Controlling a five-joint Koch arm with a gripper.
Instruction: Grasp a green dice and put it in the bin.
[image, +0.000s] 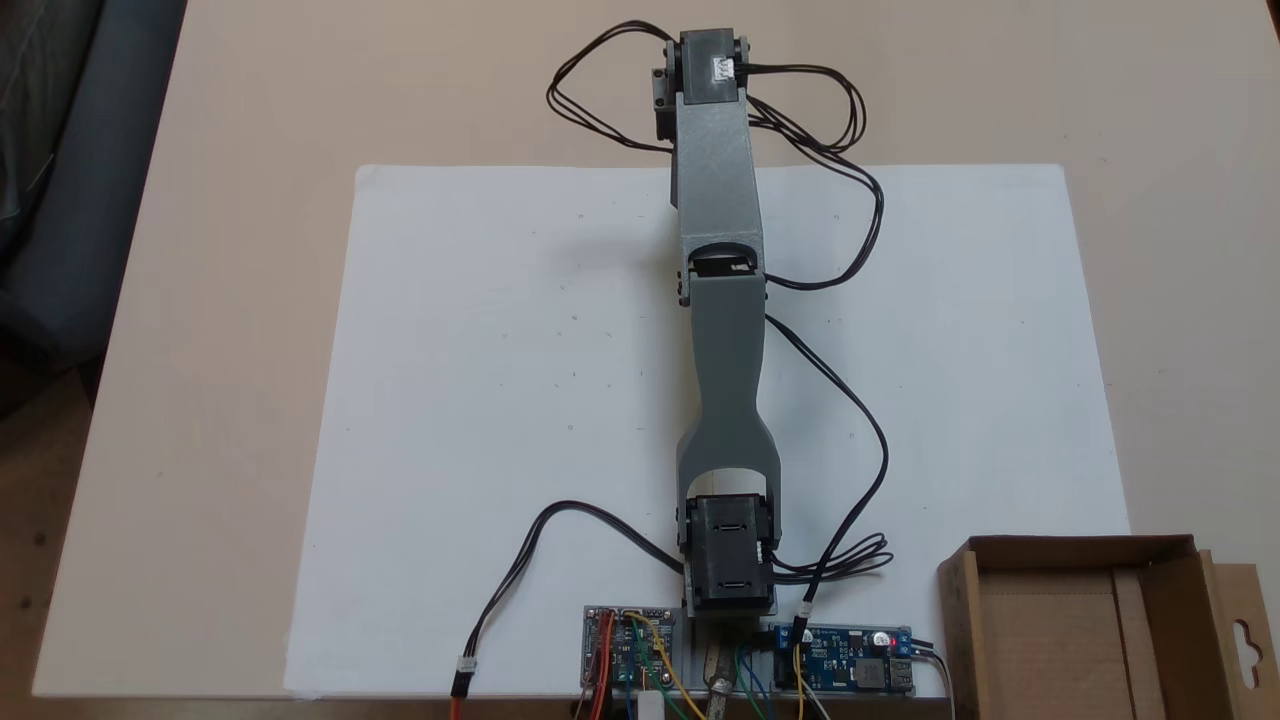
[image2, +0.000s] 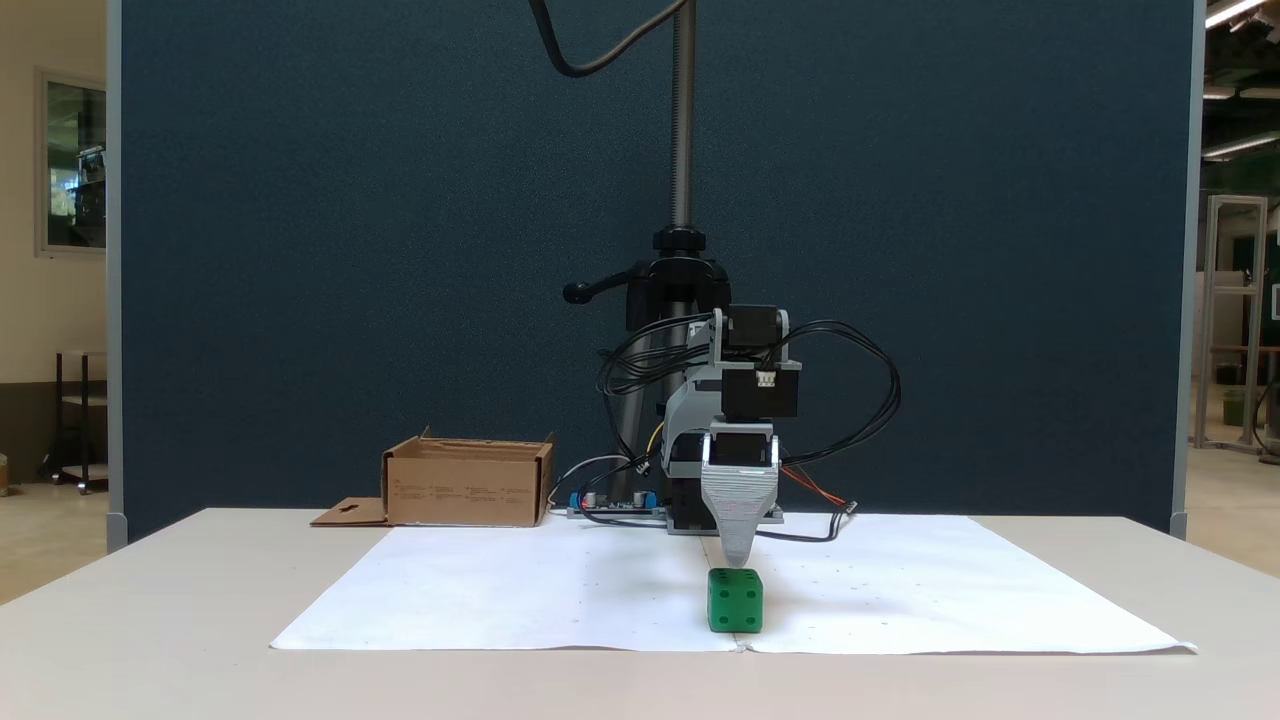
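a fixed view shows fingers (image2: 737, 558) above the green dice (image2: 735, 601), spacing unclear.

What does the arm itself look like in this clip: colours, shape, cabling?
The arm is built of matte grey printed links that narrow at the middle, joined by black servo blocks. Thin black cables loop loosely along its sides. One servo carries a small white connector. In a fixed view, the gripper ends in a grey ribbed wedge tapering to a point. Controller boards sit at the base.
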